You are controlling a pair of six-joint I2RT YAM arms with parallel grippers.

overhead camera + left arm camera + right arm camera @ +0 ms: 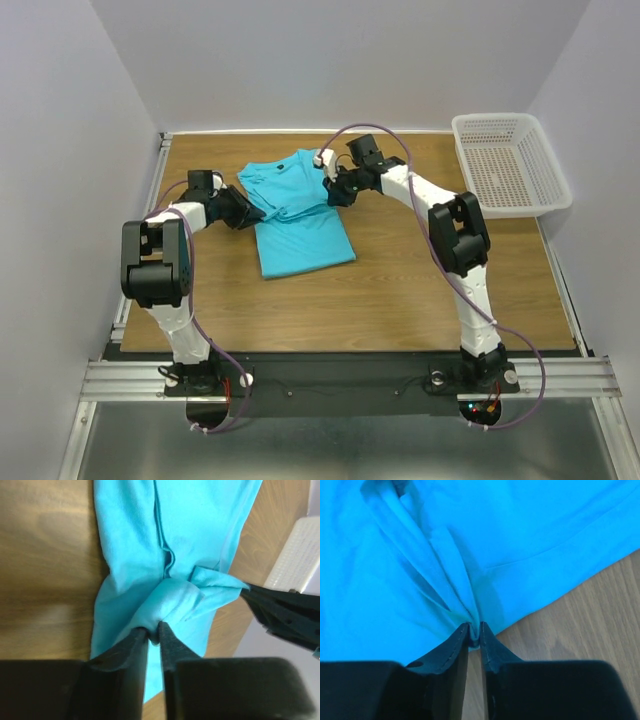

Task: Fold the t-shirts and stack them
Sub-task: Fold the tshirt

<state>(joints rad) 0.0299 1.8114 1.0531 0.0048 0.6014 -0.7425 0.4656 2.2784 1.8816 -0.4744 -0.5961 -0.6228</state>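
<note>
Wooden worktop [400,290] seen from above, with two white-and-black robot arms bolted at its near edge and reaching away from the viewer. Beyond the arm bases, towards the back of the wood, lies a turquoise t-shirt [300,225], the only shirt in view. Its nearer half lies flat as a smooth, narrow rectangle, its sides apparently already folded inward. Its farther half, with the collar and a small dark chest mark, is rumpled.

Each arm meets the shirt about halfway up, where the flat part gives way to the rumpled part. The left hand [154,629] comes in from the shirt's left edge, its two black fingers drawn nearly together and clamped on a bunched knot of cloth. The right hand [475,629] comes in from the opposite edge, its fingers likewise pinched on a thin ridge of fabric that fans out in pleats from the tips.

Gripping both edges at roughly the same level probably lets the arms straighten the cloth at the middle while keeping it square. The folding looks partway done, and nothing is stacked yet.

Farthest away, at the back right corner and well apart from the shirt, sits a white plastic mesh basket [505,170].
</note>
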